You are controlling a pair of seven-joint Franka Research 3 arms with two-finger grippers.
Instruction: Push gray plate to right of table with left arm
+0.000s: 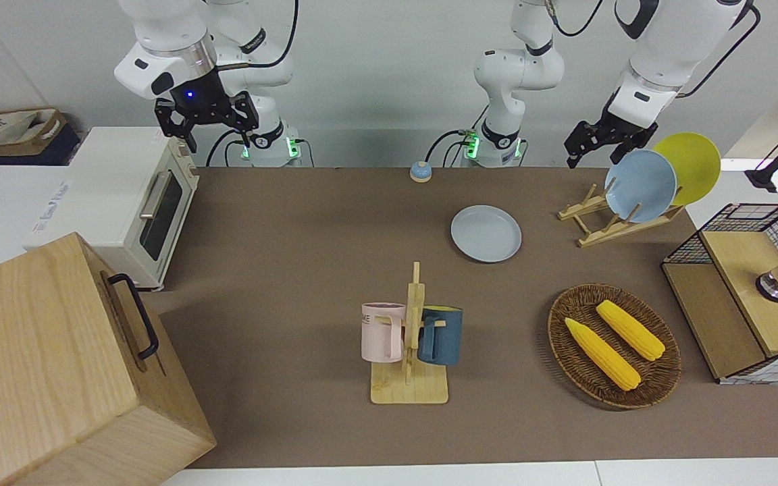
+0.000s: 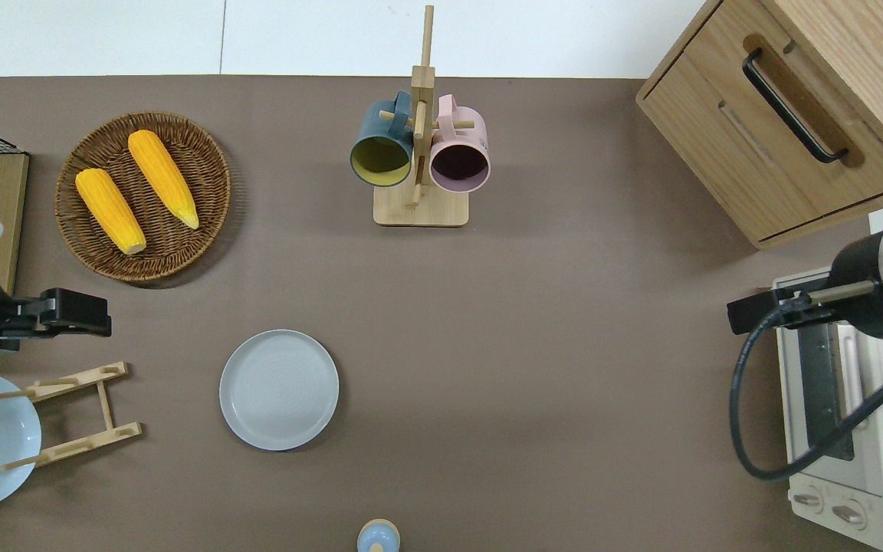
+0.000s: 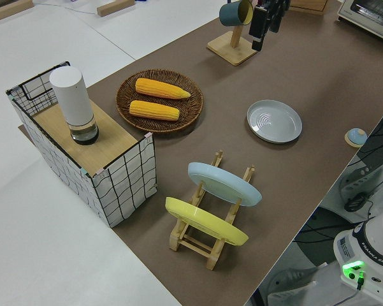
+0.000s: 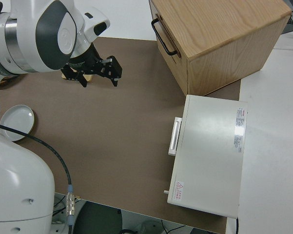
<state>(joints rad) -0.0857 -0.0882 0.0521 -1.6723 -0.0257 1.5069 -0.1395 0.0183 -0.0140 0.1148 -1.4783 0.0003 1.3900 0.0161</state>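
Note:
The gray plate (image 1: 485, 233) (image 2: 279, 389) (image 3: 274, 121) (image 4: 17, 122) lies flat on the brown table (image 1: 294, 236) (image 2: 564, 345), between the middle and the left arm's end. My left gripper (image 1: 593, 156) (image 2: 77, 314) (image 3: 266, 29) hangs in the air, open and holding nothing. In the overhead view it is over the table between the corn basket and the dish rack, well apart from the plate. My right gripper (image 1: 217, 138) (image 4: 98, 80) is parked, open and holding nothing.
A wooden dish rack (image 1: 605, 223) (image 2: 73, 414) holds a sky-blue plate (image 1: 640, 185) and a yellow plate (image 1: 689, 165). A wicker basket (image 1: 568, 351) holds two corn cobs. A mug tree (image 1: 410, 337), toaster oven (image 1: 139, 209), wooden cabinet (image 1: 58, 364), wire crate (image 1: 747, 304) and small blue knob (image 1: 420, 171) stand around.

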